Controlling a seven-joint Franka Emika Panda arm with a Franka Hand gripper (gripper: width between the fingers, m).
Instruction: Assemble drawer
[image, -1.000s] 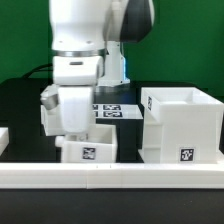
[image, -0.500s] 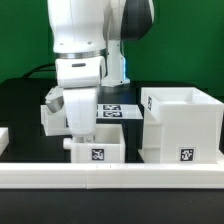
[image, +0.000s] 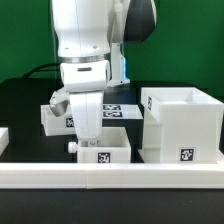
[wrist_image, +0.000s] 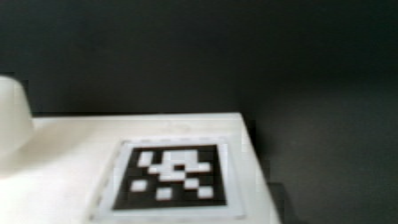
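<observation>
**Three White Parts, One Arm: Drawer Assembly Centres on a Tray**

Three matte white plastic drawer parts sit on the black tabletop (image: 20, 100) as the white robot arm's hand (image: 86, 134) reaches down to the near small open-top tray (image: 108, 156), at its wall on the exterior view's left. The fingers are pinching that wall. The exterior view is coarse, and the wrist view shows a blurred black-and-white square tag (wrist_image: 173, 177) on a white face. The large cube-like case (image: 185, 130) stands just beside this tray on the exterior view's right, its opening facing up. The second small tray (image: 57, 118) lies behind, near the flat marker board (image: 112, 110). A long low white rail (image: 110, 178) runs along the front. The step in hand appears to be bringing the near tray to the case. Doing it well likely means holding the thin wall squarely, keeping the tray level and lining it up with the opening first, since a skewed tray could jam or nudge the case.
</observation>
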